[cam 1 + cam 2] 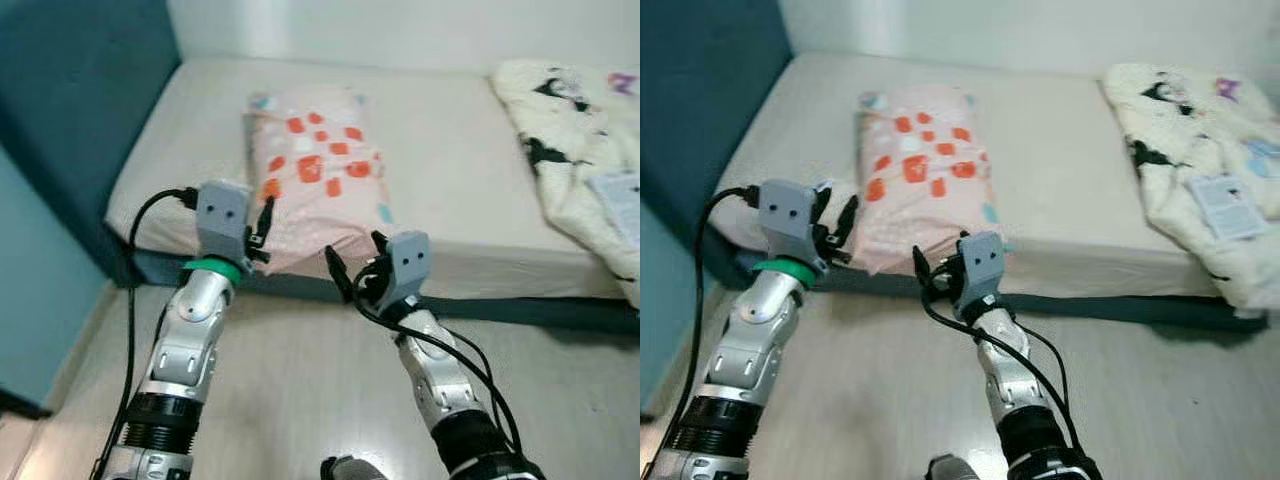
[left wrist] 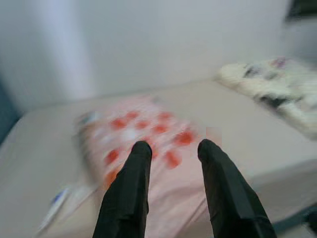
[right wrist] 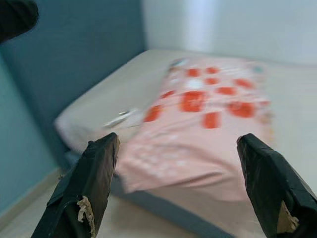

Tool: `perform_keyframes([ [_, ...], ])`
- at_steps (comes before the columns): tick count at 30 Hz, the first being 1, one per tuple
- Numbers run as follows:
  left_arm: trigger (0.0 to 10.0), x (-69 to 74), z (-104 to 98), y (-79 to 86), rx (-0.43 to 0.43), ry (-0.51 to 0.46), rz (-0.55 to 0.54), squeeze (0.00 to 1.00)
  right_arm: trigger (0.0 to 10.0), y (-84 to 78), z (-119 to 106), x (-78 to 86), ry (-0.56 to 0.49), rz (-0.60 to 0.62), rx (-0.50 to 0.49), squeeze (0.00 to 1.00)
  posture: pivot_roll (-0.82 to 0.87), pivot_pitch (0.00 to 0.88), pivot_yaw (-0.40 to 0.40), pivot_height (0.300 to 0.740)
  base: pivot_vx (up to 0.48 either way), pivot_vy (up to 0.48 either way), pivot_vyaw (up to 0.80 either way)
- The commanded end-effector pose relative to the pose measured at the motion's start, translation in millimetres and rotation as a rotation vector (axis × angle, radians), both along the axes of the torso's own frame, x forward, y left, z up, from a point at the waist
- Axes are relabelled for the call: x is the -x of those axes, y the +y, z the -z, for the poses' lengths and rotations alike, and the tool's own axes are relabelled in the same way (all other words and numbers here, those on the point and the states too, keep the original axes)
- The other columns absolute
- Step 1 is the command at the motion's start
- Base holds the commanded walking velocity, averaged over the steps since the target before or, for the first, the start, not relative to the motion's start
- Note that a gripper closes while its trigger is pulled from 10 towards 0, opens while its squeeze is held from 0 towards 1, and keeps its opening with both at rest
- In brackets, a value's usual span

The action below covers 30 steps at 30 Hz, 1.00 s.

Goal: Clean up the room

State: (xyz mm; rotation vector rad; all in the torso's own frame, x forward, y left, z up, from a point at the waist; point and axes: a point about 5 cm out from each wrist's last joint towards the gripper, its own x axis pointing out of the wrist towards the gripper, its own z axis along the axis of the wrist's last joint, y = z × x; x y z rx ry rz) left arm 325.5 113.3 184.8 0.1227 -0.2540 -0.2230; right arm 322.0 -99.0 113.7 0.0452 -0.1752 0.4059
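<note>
Right gripper [image 3: 178, 188] is hanging just off the near edge of the bed [image 1: 450, 130], fingers [image 3: 89, 183] spread wide, nothing between them, aimed at the pink pillow [image 1: 315, 185]. Left gripper [image 2: 171, 163] is sitting at the pillow's near left corner, fingers [image 2: 130, 193] a narrow gap apart and empty; whether they are touching the fabric can't be told.

Pillow is lying lengthwise on the beige mattress, orange-red squares and small teal marks printed on it, near end overhanging the mattress edge slightly between the two grippers. Small white wrapper-like item [image 3: 121, 118] is lying on the mattress just beside the pillow's left side; print on it too blurred to read.

White blanket [image 1: 1195, 150] with black cartoon figures is bunched on the right of the bed, a white tag [image 1: 1228, 207] on it, text unreadable. Dark teal headboard [image 1: 80, 110] is standing at the left, pale wood floor [image 1: 300, 390] below.
</note>
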Motion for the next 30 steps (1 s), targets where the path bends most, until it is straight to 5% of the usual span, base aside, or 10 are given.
perform_keyframes([
  [1, 10.0, 2.3, 4, 2.7, -0.014, 0.008, -0.003, 0.0, 10.0, 5.8, 3, 2.5, 0.022, -0.016, -0.017, 0.0, -0.08, 0.027, 0.045, 0.74, 0.255, 0.0, -0.79],
  [30, 10.0, 8.4, 7, -11.0, -0.009, 0.023, 0.034, 0.0, 10.0, 2.1, 14, 7.1, 0.093, 0.012, -0.033, 0.0, -0.09, 0.028, 0.044, 0.74, 0.465, 0.0, 0.0],
])
